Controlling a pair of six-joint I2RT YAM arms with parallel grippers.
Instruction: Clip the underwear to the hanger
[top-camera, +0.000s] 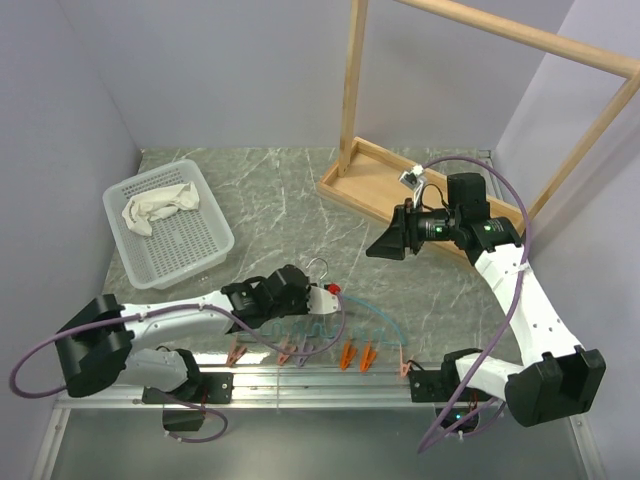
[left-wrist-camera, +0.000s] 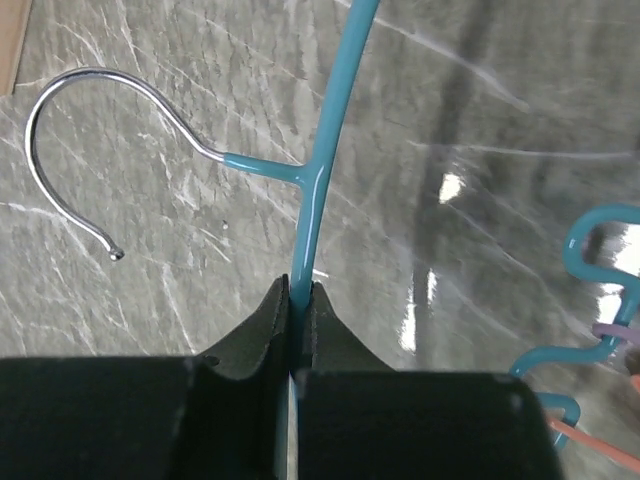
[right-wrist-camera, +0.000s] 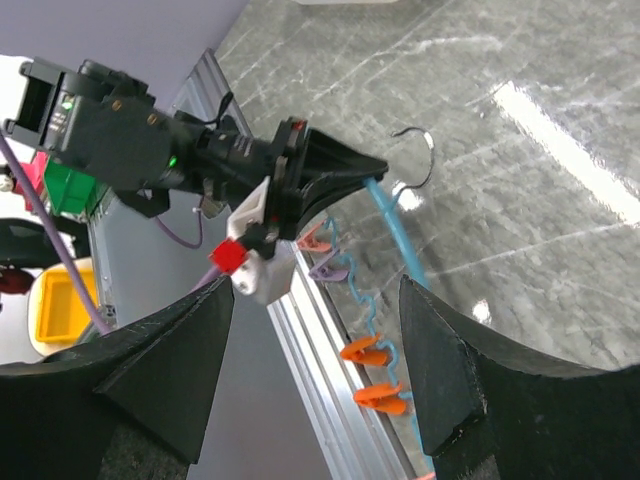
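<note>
The white underwear (top-camera: 155, 208) lies crumpled in the white perforated basket (top-camera: 205, 255) at the far left. The teal hanger (top-camera: 372, 306) is held up at a tilt near the table's front edge, its metal hook (top-camera: 318, 266) pointing away and its orange clips (top-camera: 357, 356) along the near side. My left gripper (top-camera: 322, 293) is shut on the hanger's arch just beside the hook; in the left wrist view the teal rod (left-wrist-camera: 318, 170) runs between the closed jaws of the gripper (left-wrist-camera: 300, 292). My right gripper (top-camera: 384, 246) is open and empty, held above the table to the right of the hanger. The right wrist view looks through the right gripper (right-wrist-camera: 315, 300) at the hanger (right-wrist-camera: 396, 232).
A big wooden rack frame (top-camera: 382, 186) stands at the back right, close behind the right gripper. An aluminium rail (top-camera: 300, 381) runs along the table's front edge, just below the clips. Grey walls close in the left and back.
</note>
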